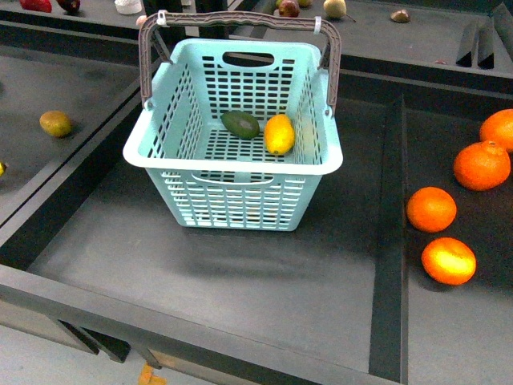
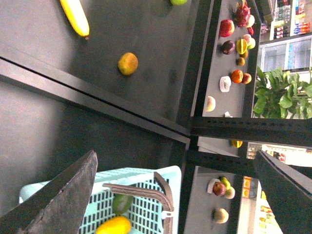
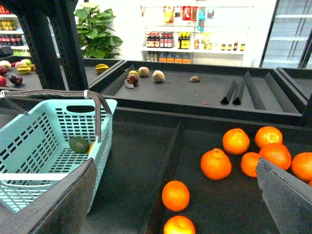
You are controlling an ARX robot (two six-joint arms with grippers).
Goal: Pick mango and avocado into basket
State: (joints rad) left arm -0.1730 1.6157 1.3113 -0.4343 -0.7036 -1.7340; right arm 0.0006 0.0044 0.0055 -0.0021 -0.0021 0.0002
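Front view, near to far: we see the dark desk (image 1: 240,281), and on it the pale teal basket (image 1: 232,200) standing upright in the middle bay, its brown handle (image 1: 240,20) swung up over the far rim. On the slotted bottom lie the avocado (image 1: 240,123) and the mango (image 1: 280,134), side by side and just about touching, the avocado to the left. Four oranges (image 1: 431,208) rest in the bay to the right, well apart from the basket. A brownish-green fruit (image 1: 56,123) lies in the bay to the left. Neither arm appears in this view.

Left wrist view: we see the left claw (image 2: 175,195) spread wide away from the basket (image 2: 146,204), its dark fingers (image 2: 63,195) holding nothing; avocado (image 2: 122,203) and mango (image 2: 113,226) show at the bottom of the view.

Right wrist view: we see the right claw (image 3: 175,204) likewise wide apart and empty, with the basket (image 3: 44,146) on one side and the oranges (image 3: 216,164) on the other.
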